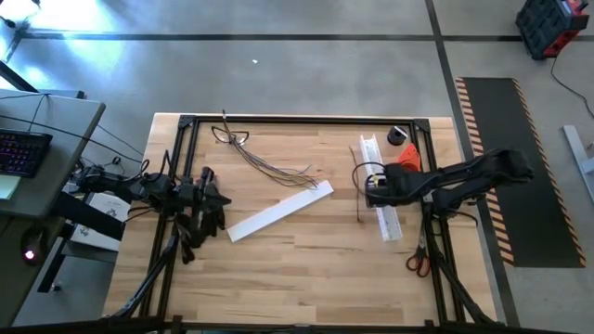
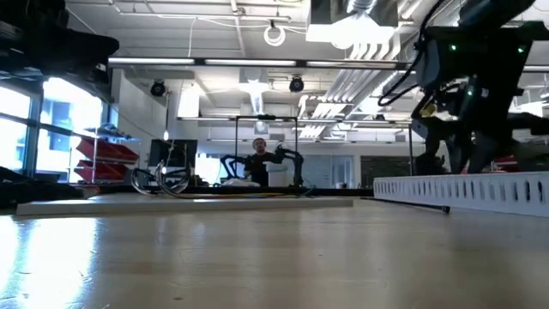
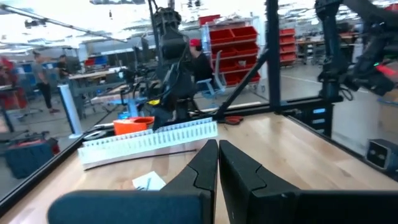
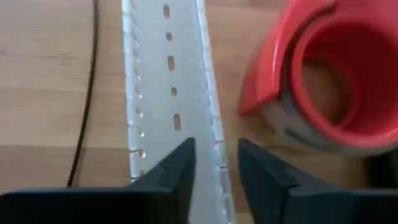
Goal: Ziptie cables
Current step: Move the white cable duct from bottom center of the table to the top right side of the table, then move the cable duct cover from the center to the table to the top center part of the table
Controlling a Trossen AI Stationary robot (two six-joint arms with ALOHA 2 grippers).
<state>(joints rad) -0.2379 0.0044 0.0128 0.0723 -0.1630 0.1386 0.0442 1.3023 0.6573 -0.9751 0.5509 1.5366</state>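
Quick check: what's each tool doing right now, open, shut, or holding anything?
Left tool: shut, empty, at the table's left side.
Right tool: fingers apart, holding nothing, above the white channel beside the red tape dispenser.

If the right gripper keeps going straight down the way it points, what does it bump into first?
Probably the long white slotted plastic channel: the right gripper hangs over it, jaws slightly apart astride one wall. The round red tape dispenser lies beside that line.
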